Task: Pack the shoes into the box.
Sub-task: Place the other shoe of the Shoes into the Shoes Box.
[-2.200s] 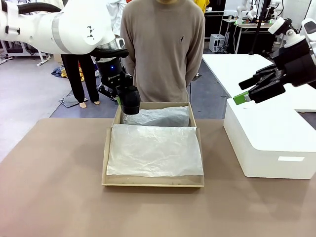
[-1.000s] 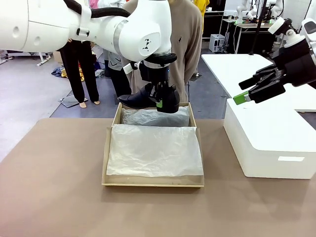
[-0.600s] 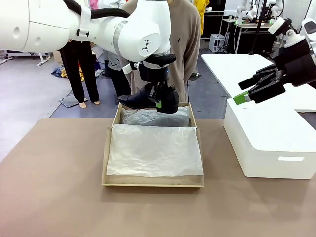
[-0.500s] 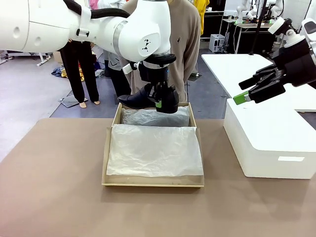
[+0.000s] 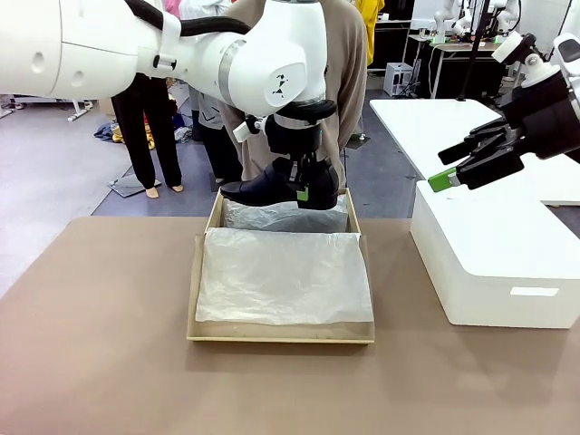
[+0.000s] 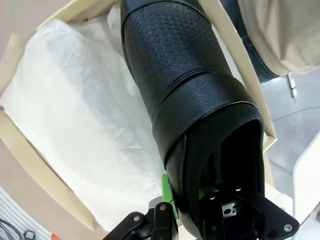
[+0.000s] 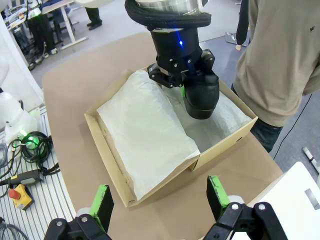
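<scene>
Over the shoebox's [image 5: 281,337] 12 o'clock end, the left gripper [image 5: 306,184] clamps a black dress shoe [image 5: 267,190] by its heel. It's a touch lower toward the tissue paper [image 5: 281,272] than a moment ago, so set-down looks near. At 3 o'clock the right gripper [image 5: 444,168] hangs wide open, empty.

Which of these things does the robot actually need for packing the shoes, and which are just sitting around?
Part of the job:
- black shoe, held in the air over the box's far end
- cardboard box
- white paper lining

Just lying about:
- big white box on the right
</scene>
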{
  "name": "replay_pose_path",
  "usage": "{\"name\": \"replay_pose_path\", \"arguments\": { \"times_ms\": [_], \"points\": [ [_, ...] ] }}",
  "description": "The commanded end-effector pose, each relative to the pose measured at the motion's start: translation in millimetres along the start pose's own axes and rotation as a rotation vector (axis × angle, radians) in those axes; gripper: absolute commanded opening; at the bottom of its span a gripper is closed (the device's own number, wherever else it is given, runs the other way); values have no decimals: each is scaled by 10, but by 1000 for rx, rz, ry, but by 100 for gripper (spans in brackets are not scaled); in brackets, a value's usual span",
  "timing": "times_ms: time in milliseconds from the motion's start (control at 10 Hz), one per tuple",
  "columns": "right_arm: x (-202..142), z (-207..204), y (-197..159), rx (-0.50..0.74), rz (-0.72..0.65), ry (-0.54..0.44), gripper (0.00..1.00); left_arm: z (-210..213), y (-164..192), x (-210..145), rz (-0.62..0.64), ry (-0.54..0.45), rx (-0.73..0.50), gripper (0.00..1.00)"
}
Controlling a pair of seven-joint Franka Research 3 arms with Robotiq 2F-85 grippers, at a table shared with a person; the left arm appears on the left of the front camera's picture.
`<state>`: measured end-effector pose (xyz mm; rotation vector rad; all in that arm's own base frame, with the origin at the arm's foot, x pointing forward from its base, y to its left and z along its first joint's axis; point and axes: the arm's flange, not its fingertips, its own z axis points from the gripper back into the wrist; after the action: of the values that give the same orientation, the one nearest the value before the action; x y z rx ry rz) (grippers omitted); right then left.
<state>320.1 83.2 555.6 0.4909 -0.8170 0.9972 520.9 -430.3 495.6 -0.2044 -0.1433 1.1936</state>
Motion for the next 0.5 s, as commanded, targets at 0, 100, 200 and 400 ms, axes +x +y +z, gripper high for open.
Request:
{"name": "replay_pose_path", "arguments": {
  "times_ms": [0, 100, 200, 400],
  "points": [
    [8, -12, -35, 16, 21, -21, 100, -20, -36, -83, 109, -56, -2, 0],
    [8, -12, -35, 16, 21, -21, 100, -79, -36, -121, 122, -74, 8, 0],
    [8, -12, -35, 16, 21, -21, 100, -122, -44, -150, 130, -75, 7, 0],
    [8, -12, -35, 16, 21, -21, 100, -220, -60, -214, 163, -76, 19, 0]
  ]
}}
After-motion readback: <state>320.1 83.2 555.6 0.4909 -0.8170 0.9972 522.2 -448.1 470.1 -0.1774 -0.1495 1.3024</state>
